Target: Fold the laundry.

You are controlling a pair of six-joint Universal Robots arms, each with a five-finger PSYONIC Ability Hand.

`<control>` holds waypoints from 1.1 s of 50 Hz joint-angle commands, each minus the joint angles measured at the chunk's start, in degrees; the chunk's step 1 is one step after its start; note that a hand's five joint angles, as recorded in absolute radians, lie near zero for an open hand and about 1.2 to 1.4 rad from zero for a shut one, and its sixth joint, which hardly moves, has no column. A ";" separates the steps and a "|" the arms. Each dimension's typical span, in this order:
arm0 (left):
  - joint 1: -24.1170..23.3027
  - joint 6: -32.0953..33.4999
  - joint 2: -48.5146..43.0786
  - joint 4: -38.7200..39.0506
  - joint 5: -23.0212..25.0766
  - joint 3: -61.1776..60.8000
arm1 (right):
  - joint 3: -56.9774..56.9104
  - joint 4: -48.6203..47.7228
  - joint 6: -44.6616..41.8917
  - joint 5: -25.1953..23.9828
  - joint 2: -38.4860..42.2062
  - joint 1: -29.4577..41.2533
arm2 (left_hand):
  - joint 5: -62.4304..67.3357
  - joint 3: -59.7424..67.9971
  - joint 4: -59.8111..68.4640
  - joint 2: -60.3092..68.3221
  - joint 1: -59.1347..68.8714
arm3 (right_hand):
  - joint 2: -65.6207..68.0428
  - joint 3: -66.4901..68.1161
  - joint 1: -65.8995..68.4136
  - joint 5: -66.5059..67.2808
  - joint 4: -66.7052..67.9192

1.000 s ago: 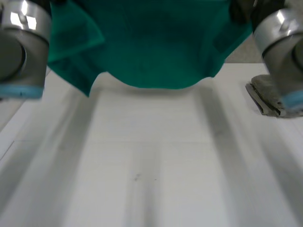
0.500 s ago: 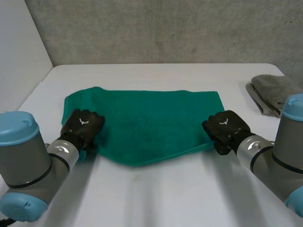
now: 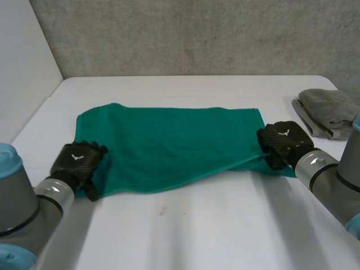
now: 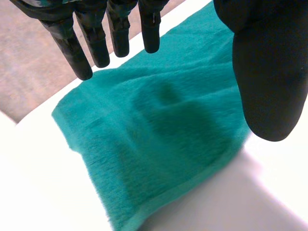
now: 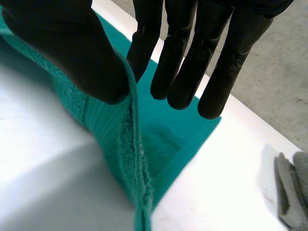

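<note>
A green towel (image 3: 169, 146) lies spread on the white table (image 3: 197, 230), with its near edge doubled over. My left hand (image 3: 79, 163) rests at the towel's near left corner. In the left wrist view its fingers (image 4: 115, 33) are straight and its thumb stands apart, above the towel (image 4: 159, 144), holding nothing. My right hand (image 3: 284, 140) is at the near right corner. There the towel's edge (image 5: 115, 130) rises between the thumb (image 5: 72, 48) and the fingers, pinched.
A folded grey cloth (image 3: 329, 112) lies at the table's far right edge, just beyond my right hand; it also appears past the fingertips (image 5: 293, 192). A grey wall stands behind the table.
The towel, held up a second ago, has come down flat onto the table. Both hands drew back toward the near edge, and the left hand opened and let go.
</note>
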 commanded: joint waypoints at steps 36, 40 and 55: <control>13.62 10.40 -9.76 -1.23 12.11 4.40 | 0.32 -2.50 -1.01 -0.88 1.65 -1.91 | 21.62 20.98 21.16 21.19 20.71 | 12.84 12.19 23.42 12.86 11.93; 13.45 10.31 -10.12 -1.05 11.58 5.90 | 0.41 -2.50 -1.01 -0.97 1.65 -1.91 | 25.84 25.19 25.37 25.41 24.92 | 12.84 12.19 23.42 12.86 11.93; 13.18 10.31 -11.79 -0.17 10.17 9.68 | -0.03 -2.41 -1.01 -1.06 1.47 -2.08 | 65.70 65.05 65.23 65.26 64.78 | 12.84 12.19 23.42 12.86 11.93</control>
